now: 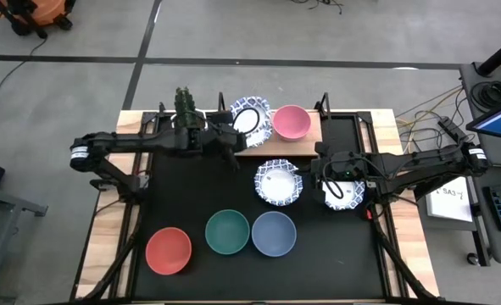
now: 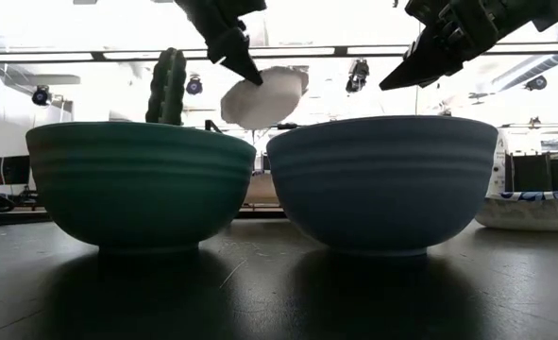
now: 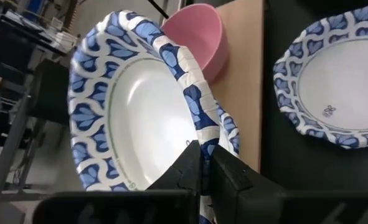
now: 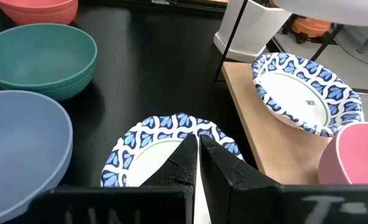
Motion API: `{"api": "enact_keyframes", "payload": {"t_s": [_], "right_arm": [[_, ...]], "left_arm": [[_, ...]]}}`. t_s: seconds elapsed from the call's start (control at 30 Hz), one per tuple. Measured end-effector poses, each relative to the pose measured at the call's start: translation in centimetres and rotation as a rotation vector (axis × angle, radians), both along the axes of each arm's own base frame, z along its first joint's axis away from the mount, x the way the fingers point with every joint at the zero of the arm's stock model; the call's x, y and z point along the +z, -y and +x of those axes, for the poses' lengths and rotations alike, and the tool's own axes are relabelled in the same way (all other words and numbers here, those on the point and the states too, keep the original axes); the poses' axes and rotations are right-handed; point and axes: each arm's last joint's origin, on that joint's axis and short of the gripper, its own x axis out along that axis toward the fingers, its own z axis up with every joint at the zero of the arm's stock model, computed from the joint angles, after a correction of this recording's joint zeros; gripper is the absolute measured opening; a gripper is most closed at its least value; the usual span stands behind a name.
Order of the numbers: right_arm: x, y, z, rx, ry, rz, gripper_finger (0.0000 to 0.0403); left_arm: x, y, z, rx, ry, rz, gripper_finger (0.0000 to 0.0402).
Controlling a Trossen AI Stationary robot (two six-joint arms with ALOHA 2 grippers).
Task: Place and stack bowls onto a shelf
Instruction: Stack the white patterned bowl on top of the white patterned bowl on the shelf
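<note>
A black mat (image 1: 191, 195) covers most of the wooden table (image 1: 106, 246), and the shelf (image 1: 309, 140), a light-brown board with thin black posts at its corners, lies along the mat's far edge. The left arm reaches in from its side to the shelf's left end. The left gripper (image 3: 203, 152) is pinched tight on the rim of a blue-patterned white bowl (image 3: 127, 118), which it holds tilted in the air above that end of the board. A second patterned bowl (image 4: 305, 99) sits flat on the shelf beneath the lifted one. The right arm stretches in from the other side. The right gripper (image 4: 198, 140) has its fingers pressed together with nothing visibly between them, and hangs above the mat just in front of the shelf's right end. The pink bowl (image 1: 291, 122) stands upright on the right part of the shelf, just beside the second patterned bowl. Two more of the white-and-blue kind rest on the mat: the centre patterned bowl (image 1: 277, 182) just in front of the board, and the right-hand patterned bowl (image 1: 352, 199) partly under the right arm's wrist. Along the near side of the mat stand the red bowl (image 1: 168, 251), the green bowl (image 1: 227, 232) and the blue bowl (image 1: 274, 233); the last two are touching or nearly so. A small cactus (image 1: 185, 103) stands just left of the shelf.
</note>
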Motion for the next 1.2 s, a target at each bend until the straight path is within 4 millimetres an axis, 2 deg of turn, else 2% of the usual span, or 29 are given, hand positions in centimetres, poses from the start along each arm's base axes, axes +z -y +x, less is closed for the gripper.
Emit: {"api": "enact_keyframes", "payload": {"t_s": [0.43, 0.6, 1.2], "right_arm": [[0.0, 0.0, 0.0, 0.004, -0.005, -0.009, 0.0009], [0.0, 0.0, 0.0, 0.004, -0.005, -0.009, 0.0009], [0.0, 0.0, 0.0, 0.002, -0.005, -0.007, 0.0009]], "left_arm": [[-1.5, -2.8, -0.1, 0.097, 0.087, -0.004, 0.0004], [-2.2, -2.9, -0.1, 0.101, 0.104, -0.002, 0.0027], [-2.2, -3.1, -0.1, 0.113, 0.113, -0.007, 0.0103]]}}
